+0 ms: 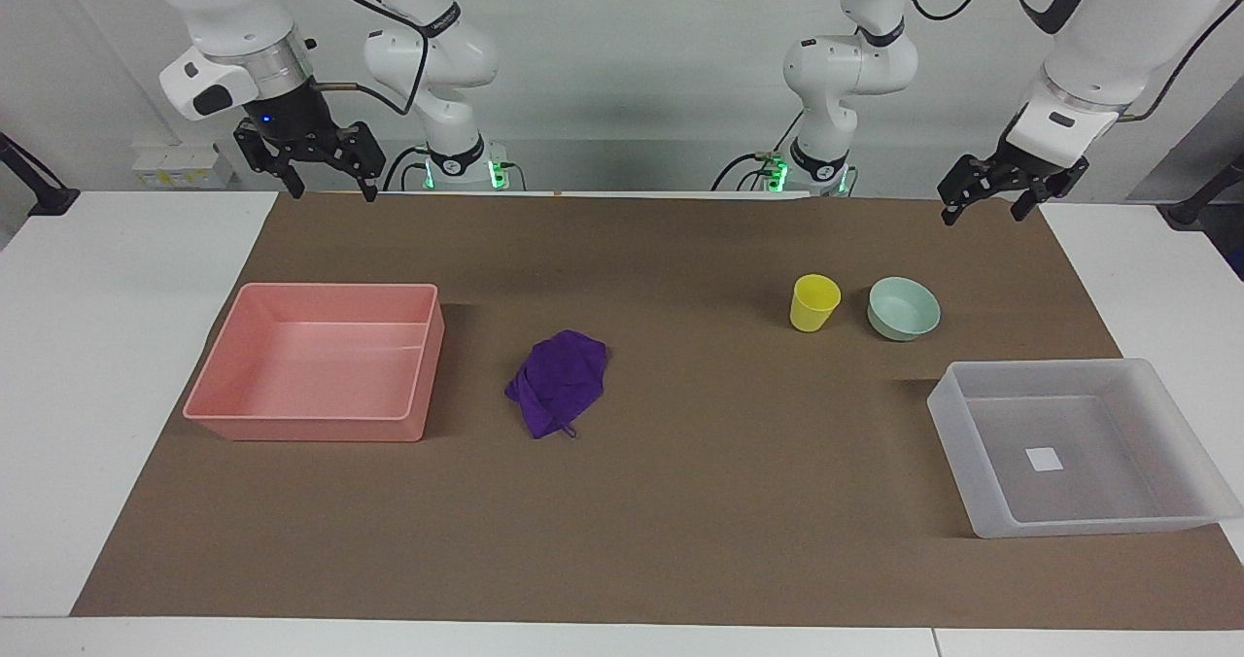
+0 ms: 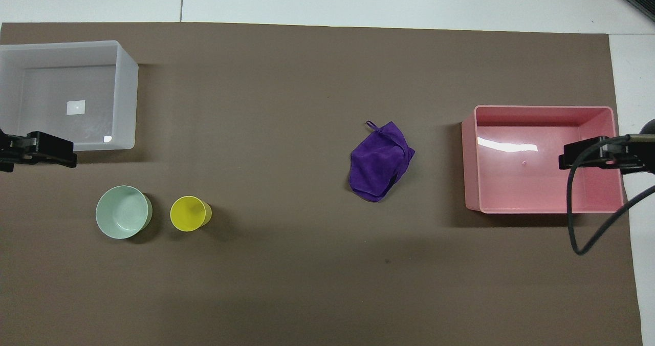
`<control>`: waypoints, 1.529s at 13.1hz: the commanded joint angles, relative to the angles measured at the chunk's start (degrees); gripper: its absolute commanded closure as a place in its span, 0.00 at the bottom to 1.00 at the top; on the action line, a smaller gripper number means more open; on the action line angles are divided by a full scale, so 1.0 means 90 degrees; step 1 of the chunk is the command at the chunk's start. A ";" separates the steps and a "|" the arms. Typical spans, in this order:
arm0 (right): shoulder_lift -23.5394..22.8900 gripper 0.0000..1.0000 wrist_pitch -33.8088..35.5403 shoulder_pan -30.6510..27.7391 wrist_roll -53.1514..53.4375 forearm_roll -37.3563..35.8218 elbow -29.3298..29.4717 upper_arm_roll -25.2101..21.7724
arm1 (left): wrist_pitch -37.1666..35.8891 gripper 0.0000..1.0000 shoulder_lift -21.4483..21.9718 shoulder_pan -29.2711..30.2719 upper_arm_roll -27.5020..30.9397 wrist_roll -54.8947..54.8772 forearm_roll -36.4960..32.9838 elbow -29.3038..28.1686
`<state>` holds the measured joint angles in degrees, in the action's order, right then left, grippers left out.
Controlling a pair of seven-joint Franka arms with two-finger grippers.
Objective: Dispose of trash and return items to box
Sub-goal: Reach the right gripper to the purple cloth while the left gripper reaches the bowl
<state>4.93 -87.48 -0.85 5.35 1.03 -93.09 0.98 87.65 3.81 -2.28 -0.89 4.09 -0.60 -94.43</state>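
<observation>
The purple cloth (image 1: 559, 380) (image 2: 379, 164) lies crumpled on the brown mat, beside the pink tray. The yellow cup (image 1: 813, 303) (image 2: 189, 214) stands upright next to the mint-green bowl (image 1: 903, 309) (image 2: 123, 212). Both are nearer to the robots than the frosted-white box (image 1: 1088, 526) (image 2: 128, 95), which is empty with a white sticker on its floor. My left gripper (image 1: 984, 216) (image 2: 36, 149) hangs open and empty, high over the mat's edge at the left arm's end. My right gripper (image 1: 332, 193) (image 2: 593, 154) hangs open and empty, high at the right arm's end.
An empty pink tray (image 1: 311, 429) (image 2: 468, 167) stands at the right arm's end of the mat. A black cable (image 2: 575, 233) hangs from the right arm. White table surface borders the brown mat (image 1: 680, 521).
</observation>
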 commanded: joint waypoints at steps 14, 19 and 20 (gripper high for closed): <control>0.0438 0.00 -0.0318 -0.0052 -0.0185 -0.0017 -0.0739 0.0067 | -0.0198 0.00 -0.0072 -0.0059 -0.0008 0.0024 0.0077 0.0131; 0.0322 0.00 -0.2034 0.0454 -0.0039 -0.0017 -0.1861 0.0067 | -0.0509 0.00 -0.0130 0.0271 0.0021 0.0024 0.0096 -0.0063; 0.0166 0.00 -0.2551 0.0543 0.0097 -0.0017 -0.2057 0.0077 | -0.1023 0.00 -0.0198 0.0563 0.0011 -0.0043 0.0212 -0.0277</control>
<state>6.95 -103.37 3.04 5.33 1.03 -106.55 1.24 83.39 3.33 -1.12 -0.70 4.18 -0.47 -95.09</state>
